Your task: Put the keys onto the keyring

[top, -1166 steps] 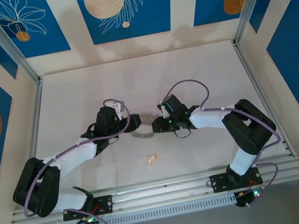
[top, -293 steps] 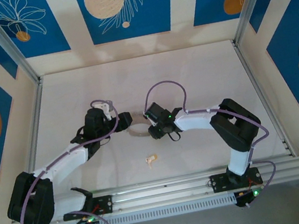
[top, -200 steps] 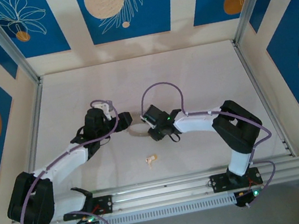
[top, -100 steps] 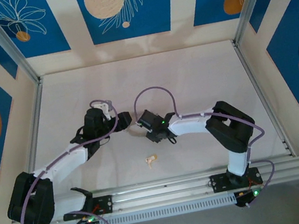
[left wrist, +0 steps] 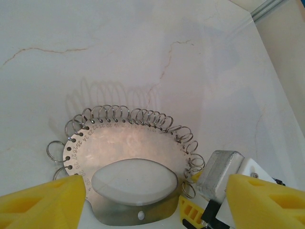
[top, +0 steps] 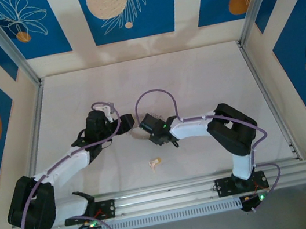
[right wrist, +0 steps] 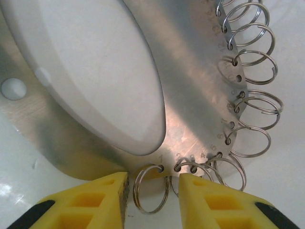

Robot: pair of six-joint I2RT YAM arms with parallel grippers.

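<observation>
Straddling keyring (left wrist: 126,148) end loop (right wrist: 150,188): right jaws slightly spread | left jaws wide apart | key (top: 156,162) toward bench (top: 193,72) near edge.

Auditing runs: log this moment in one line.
left pincer open at keyring | right pincer open astride split ring | key on table

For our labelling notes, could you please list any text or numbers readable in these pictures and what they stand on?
"1" "2" "3" "4": stamped beside the holes on the keyring plate, right wrist view; further numbers blur.
"29" down to about "21": same plate's edge, left wrist view, tiny and partly uncertain.
No other text is legible.
</observation>
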